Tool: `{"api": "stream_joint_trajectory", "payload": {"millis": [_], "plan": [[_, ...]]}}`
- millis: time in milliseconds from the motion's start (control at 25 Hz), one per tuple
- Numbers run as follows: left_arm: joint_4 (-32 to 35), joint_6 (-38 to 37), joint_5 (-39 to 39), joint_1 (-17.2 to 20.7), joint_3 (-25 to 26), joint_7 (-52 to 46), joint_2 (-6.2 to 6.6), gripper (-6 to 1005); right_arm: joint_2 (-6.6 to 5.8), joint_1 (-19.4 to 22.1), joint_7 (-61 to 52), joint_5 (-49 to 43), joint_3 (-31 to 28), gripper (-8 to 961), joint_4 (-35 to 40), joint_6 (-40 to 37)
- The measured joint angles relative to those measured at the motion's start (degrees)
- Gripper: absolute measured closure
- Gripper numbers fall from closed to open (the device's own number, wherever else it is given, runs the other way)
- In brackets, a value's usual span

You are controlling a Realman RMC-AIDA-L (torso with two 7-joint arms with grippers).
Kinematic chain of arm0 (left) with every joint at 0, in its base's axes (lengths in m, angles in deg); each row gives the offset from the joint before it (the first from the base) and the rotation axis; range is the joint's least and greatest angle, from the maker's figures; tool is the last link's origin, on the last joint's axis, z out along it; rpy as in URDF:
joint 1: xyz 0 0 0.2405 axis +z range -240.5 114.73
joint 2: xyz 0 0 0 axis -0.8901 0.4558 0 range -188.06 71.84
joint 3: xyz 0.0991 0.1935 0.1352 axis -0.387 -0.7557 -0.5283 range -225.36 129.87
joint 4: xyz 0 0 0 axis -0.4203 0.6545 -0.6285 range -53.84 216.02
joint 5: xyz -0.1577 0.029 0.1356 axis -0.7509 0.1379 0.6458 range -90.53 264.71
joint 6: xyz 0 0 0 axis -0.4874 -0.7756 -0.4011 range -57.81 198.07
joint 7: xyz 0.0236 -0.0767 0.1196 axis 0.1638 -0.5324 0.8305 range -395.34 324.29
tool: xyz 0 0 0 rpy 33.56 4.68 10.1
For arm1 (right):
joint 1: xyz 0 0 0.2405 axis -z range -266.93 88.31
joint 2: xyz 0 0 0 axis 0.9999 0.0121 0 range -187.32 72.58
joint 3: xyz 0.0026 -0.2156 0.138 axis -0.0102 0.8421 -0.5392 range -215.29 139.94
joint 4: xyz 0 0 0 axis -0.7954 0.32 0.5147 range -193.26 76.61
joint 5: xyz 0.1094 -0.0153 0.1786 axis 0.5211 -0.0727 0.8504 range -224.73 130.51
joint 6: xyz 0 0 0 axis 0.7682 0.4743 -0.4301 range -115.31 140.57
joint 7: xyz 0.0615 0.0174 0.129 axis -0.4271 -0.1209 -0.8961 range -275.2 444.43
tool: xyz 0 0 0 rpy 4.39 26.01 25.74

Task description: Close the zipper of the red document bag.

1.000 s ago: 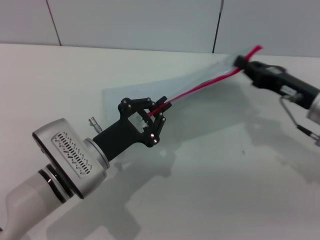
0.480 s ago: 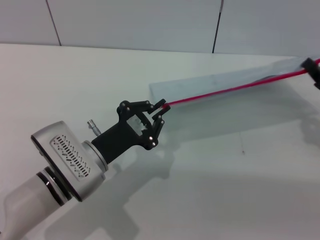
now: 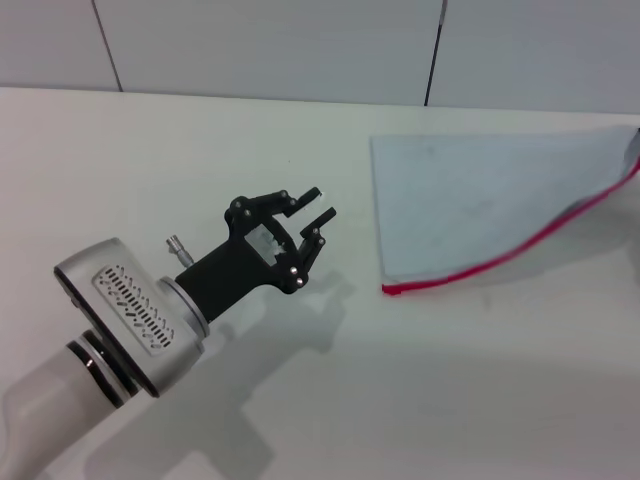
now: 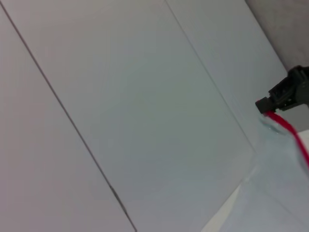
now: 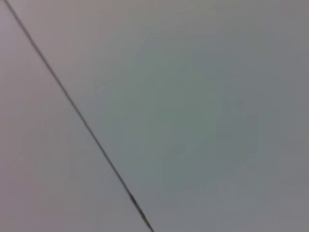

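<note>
The red document bag (image 3: 480, 200), a pale blue-grey pouch, lies at the right of the table, and its near right corner is lifted off the head view's edge. The zipper (image 3: 500, 258) is the red strip along the bag's near long edge; I cannot make out its slider. My left gripper (image 3: 322, 203) hangs open and empty a short way left of the bag's near corner, not touching it. In the left wrist view my right gripper (image 4: 285, 94) grips the end of the zipper (image 4: 289, 129) above the bag (image 4: 275, 193).
The white table (image 3: 450, 380) stretches in front of me and to the left. A grey panelled wall (image 3: 300, 50) with dark seams stands behind it. The right wrist view shows only that wall.
My left gripper let go of the zipper's end and opened. The bag slid to the right, its near part dropped onto the table, and the right gripper left the head view.
</note>
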Motion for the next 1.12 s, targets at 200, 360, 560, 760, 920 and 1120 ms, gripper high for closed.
{"api": "stream_joint_trajectory", "payload": {"millis": [200,360,560,760,920,1120], "plan": [[0.02,-0.16,-1.69,0.14,0.05,-0.08,0.01,771,0.37,1.09,9.19,-0.01,-1.91,724,-1.00,-7.45],[0.06,-0.29,-4.59,0.26,0.09,-2.22,0.03,677,0.52,2.46,22.52,-0.02,-6.72,637,-5.88,-15.77],[1.17,-1.99,-7.32,0.70,0.08,-6.47,0.22,650,0.51,3.37,35.51,-0.05,-9.49,486,-10.85,-19.03],[4.24,-7.60,-9.44,2.17,0.05,-11.93,0.27,645,0.53,3.21,43.31,-0.04,-10.79,300,-13.91,-18.85],[6.15,-12.53,-12.12,3.37,0.08,-16.80,0.39,642,0.55,3.55,47.22,0.02,-12.92,182,-15.59,-18.83],[7.14,-16.18,-16.39,4.67,0.15,-19.50,0.56,638,0.58,3.63,47.98,-0.02,-13.19,185,-16.05,-19.07]]}}
